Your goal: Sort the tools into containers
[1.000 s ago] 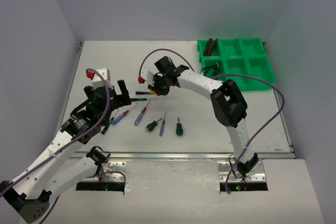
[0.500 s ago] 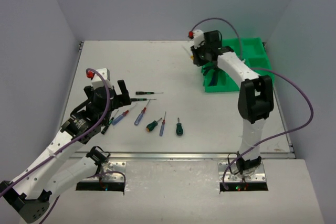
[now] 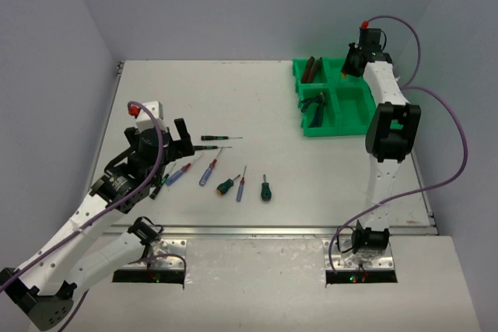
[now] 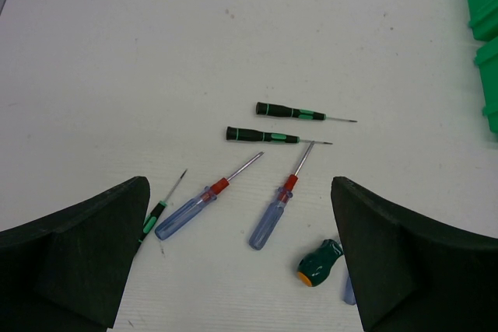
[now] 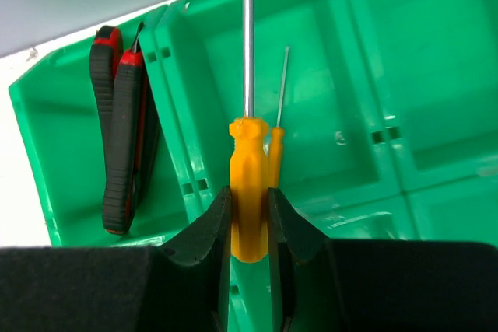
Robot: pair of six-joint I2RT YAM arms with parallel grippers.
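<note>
- Left gripper [image 4: 240, 192]: my fingers are spread wide and hold nothing. They sit over the loose tools on the white table [image 4: 156, 36].
- Thin green-banded screwdriver [image 4: 159, 209]: partly hidden beside my left finger. Its long axis is diagonal, with the tip toward the upper right of the left wrist view.
- Left blue-handled screwdriver [image 4: 194, 207]: it has a red collar, and its shaft slants to the upper right.
- Right blue-handled screwdriver [image 4: 272, 219]: it lies steeper, with the handle nearest me and the tip close to the shaft above it.
- Upper black-and-green screwdriver [image 4: 289, 112] and lower black-and-green screwdriver [image 4: 262, 135]: nearly parallel, handles left, tips right.
- Stubby green screwdriver [image 4: 319, 262]: its orange-capped end faces me, near my right finger.
- Green tray [image 3: 342, 128]: at the far right of the table.
- Red-black utility knives: in the far left compartment, lengthwise along it.
- Blue-handled pliers [image 3: 315, 106]: in the near left compartment.
- Right gripper [image 5: 249, 211]: closed narrowly on the orange-handled screwdriver [image 5: 249, 153]. The shaft points straight away from my wrist, above the tray.
- Thin orange screwdriver [image 5: 275, 153]: just beside the held handle, its shaft nearly parallel. It is in the compartment next to the red-black utility knives.
</note>
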